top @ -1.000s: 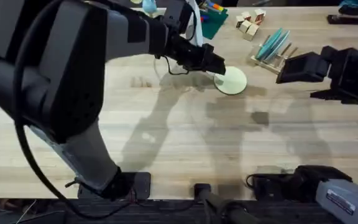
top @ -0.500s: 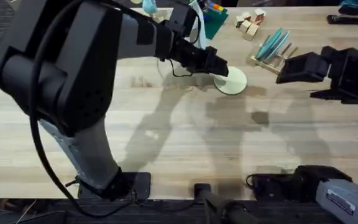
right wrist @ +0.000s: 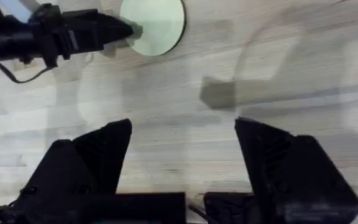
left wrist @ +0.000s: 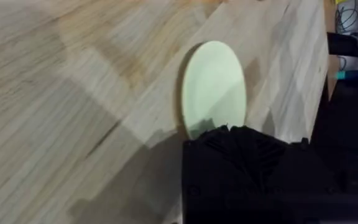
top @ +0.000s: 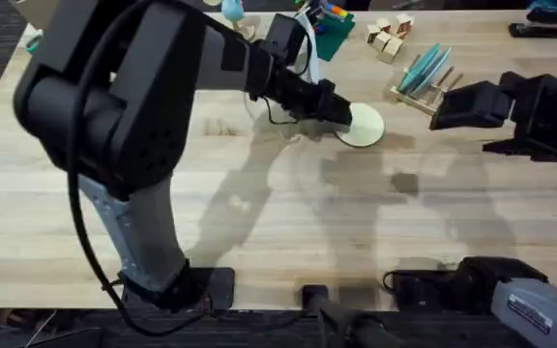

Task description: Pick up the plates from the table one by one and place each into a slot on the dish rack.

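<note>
table (top: 288, 222): light plank top | left gripper (top: 341, 113): at the near-left edge of the cream plate (top: 364, 127), jaws shut | right gripper (right wrist: 182, 158): jaws spread wide, holding nothing, right of the cream plate | dish rack (top: 416, 95): beyond and right of the cream plate, blue plate (top: 425, 68) standing in a slot | cream plate: flat on the table

A robotics lab: two arms mounted at a plank desk (top: 259, 222), wooden cubes (top: 388, 35) and markers (top: 332, 12) behind.
</note>
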{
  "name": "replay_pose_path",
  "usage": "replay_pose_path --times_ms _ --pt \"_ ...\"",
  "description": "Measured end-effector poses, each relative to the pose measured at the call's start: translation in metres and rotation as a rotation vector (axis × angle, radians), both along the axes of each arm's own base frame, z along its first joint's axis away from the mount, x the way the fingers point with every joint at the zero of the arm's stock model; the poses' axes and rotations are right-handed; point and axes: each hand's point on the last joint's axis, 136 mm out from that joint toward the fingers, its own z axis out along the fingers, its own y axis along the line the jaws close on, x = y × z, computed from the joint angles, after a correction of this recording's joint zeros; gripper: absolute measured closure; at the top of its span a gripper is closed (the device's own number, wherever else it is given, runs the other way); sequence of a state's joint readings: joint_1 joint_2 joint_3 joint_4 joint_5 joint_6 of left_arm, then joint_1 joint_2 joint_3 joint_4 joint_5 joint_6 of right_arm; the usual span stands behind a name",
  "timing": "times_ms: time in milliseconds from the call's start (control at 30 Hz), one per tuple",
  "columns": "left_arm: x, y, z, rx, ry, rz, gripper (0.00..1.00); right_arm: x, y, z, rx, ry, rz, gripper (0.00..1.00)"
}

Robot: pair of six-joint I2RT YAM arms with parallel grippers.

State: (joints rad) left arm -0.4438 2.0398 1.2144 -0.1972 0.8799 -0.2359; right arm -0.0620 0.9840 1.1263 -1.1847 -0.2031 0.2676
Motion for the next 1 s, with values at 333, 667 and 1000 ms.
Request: replay_pose_path --times_ms 333,667,1000 --pt "-0.001 -0.001 -0.015 -0.001 0.030 -0.004 0.961 0.000 0.000 0.000 0.000 0.000 0.000 0.006" --pt "0.000 0.000 -0.016 0.011 0.044 0.015 0.961 0.000 0.000 0.000 0.000 0.000 0.000 0.006" --pt "0.001 0.001 -0.017 0.018 0.048 0.024 0.961 0.000 0.000 0.000 0.000 0.000 0.000 0.006"
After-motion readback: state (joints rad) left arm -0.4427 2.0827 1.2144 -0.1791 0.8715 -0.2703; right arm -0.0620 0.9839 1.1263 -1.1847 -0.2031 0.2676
